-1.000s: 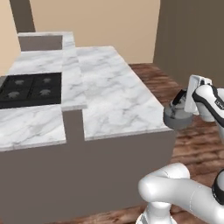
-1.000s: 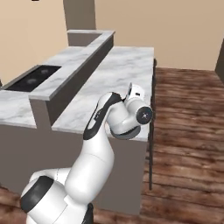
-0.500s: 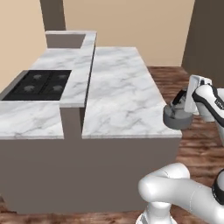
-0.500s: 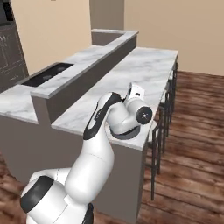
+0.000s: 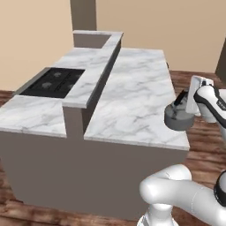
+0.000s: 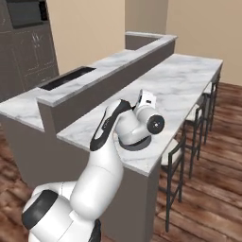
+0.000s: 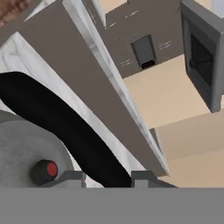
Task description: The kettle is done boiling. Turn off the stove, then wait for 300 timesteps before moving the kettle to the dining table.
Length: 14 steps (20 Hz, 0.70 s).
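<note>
Since a second ago the base has driven on along the island; the arm kept its pose. Jaws are closed on the black handle of the kettle (image 5: 178,117), carrying it at the near edge of the dining surface (image 5: 137,97), away from the stove (image 5: 54,81).

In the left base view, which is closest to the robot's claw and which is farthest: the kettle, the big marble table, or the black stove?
Nearest first, from the gripper:
1. The kettle, held by its black handle, at the table's right edge.
2. The dining table, the wide marble slab just left of the kettle.
3. The stove, far left, beyond the raised ledge.
</note>
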### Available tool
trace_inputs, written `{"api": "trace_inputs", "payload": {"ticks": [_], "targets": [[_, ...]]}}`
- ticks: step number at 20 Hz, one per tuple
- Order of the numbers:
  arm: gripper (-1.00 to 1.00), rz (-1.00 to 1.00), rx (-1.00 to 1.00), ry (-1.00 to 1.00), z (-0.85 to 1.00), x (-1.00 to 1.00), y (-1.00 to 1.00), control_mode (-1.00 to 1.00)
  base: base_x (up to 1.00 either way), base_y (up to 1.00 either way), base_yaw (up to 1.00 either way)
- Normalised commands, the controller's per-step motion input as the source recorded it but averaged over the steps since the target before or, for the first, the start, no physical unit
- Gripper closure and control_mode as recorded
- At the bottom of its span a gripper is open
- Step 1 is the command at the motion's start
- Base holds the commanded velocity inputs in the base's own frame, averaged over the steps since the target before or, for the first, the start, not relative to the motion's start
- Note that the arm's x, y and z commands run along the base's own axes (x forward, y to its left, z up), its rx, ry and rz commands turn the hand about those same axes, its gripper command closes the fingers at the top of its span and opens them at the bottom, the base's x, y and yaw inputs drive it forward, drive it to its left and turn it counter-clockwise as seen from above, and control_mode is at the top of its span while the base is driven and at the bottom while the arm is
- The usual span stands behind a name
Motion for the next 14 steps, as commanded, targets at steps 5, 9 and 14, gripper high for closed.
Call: {"api": "trace_inputs", "payload": {"ticks": [5, 9, 14], "targets": [[1.00, 0.00, 0.00, 0.00, 0.00, 0.00, 0.00, 1.00, 0.26, -0.57, 0.34], [1.00, 0.00, 0.00, 0.00, 0.00, 0.00, 0.00, 1.00, 0.41, -0.29, 0.33], [1.00, 0.00, 0.00, 0.00, 0.00, 0.00, 0.00, 1.00, 0.33, 0.00, 0.14]]}}
